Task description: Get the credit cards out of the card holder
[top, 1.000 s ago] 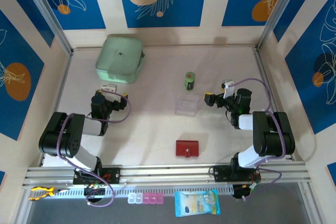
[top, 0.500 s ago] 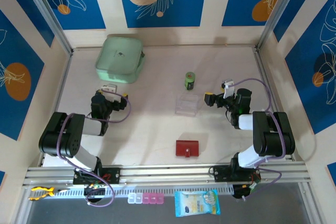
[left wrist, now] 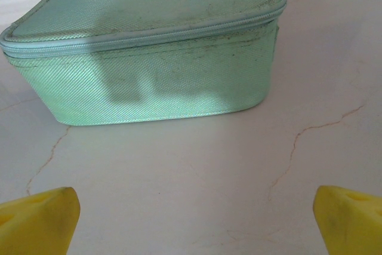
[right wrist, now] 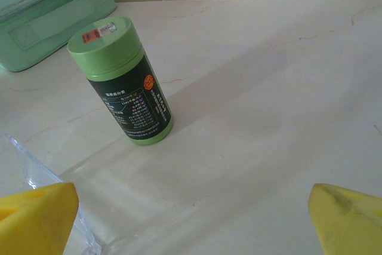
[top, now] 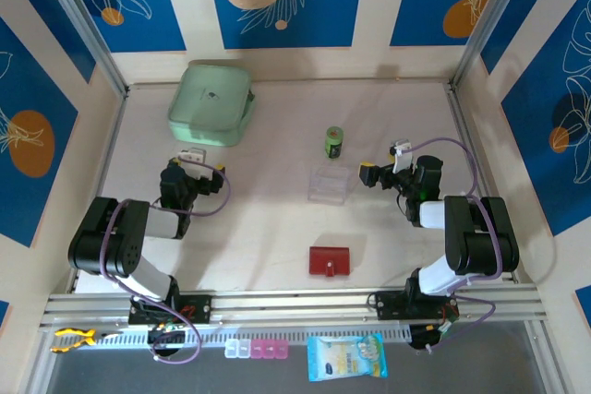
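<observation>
Spreading under everything, the pale, veined table (top: pixel 277 219) carries both arms at its near edge, the left arm (top: pixel 115 246) folded low on its side and the right arm (top: pixel 471 237) folded likewise opposite. Next in bulk is the mint-green case (top: pixel 211 103), zipped shut in the far left part of the table; the left wrist view meets its side wall head-on (left wrist: pixel 149 76), and its end with the zip pulls shows in the far left corner of the right wrist view (right wrist: pixel 48 10). A clear plastic tray (top: pixel 329 185) lies flat near the middle, just left of the right gripper (top: pixel 386 163), and one corner of it reaches into the right wrist view (right wrist: pixel 36 171). The dark red wallet (top: pixel 330 261) lies flat and folded near the front edge, between the two arm bases and nearer the right one, well apart from both grippers, with a small pale snap at its near side. A green bottle (top: pixel 333 142) stands upright beyond the tray, its dark label facing the right wrist camera (right wrist: pixel 122 82). The left gripper (top: pixel 192 165) points at the case, its yellow fingers (left wrist: pixel 42 219) spread wide over bare table and grasping nothing (left wrist: pixel 194 207). On the right gripper (right wrist: pixel 194 204) the yellow fingers (right wrist: pixel 346 219) are spread just as wide, released, near the bottle and not touching it.
</observation>
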Action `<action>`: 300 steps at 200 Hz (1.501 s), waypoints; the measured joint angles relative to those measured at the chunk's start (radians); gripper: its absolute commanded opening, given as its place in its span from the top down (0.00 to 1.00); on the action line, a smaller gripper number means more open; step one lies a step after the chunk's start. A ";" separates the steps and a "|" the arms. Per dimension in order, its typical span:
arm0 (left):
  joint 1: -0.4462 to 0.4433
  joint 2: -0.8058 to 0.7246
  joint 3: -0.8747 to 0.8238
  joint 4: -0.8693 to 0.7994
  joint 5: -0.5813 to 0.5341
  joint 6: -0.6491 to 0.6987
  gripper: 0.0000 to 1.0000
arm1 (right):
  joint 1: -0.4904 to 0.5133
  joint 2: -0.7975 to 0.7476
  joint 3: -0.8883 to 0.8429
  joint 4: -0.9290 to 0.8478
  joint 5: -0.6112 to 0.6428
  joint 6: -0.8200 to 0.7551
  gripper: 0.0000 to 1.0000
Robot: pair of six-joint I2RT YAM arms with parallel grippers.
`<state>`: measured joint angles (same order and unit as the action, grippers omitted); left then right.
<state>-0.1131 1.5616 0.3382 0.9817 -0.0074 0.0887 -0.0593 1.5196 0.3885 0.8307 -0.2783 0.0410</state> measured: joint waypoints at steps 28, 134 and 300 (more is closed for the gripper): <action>0.000 0.000 0.001 -0.006 -0.007 -0.001 0.00 | 0.000 0.000 0.000 0.000 0.000 0.000 0.01; -0.001 -0.187 0.050 -0.211 -0.064 -0.004 0.00 | 0.085 -0.153 0.095 -0.266 0.121 -0.029 0.01; -0.004 -0.519 0.571 -1.432 -0.057 -0.394 0.00 | 0.420 -0.189 0.501 -1.300 0.515 0.363 0.40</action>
<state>-0.1173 1.0424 0.9089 -0.4507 -0.0647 -0.3054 0.3611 1.3308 0.8898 -0.4690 0.2363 0.4042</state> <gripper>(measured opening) 0.997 0.654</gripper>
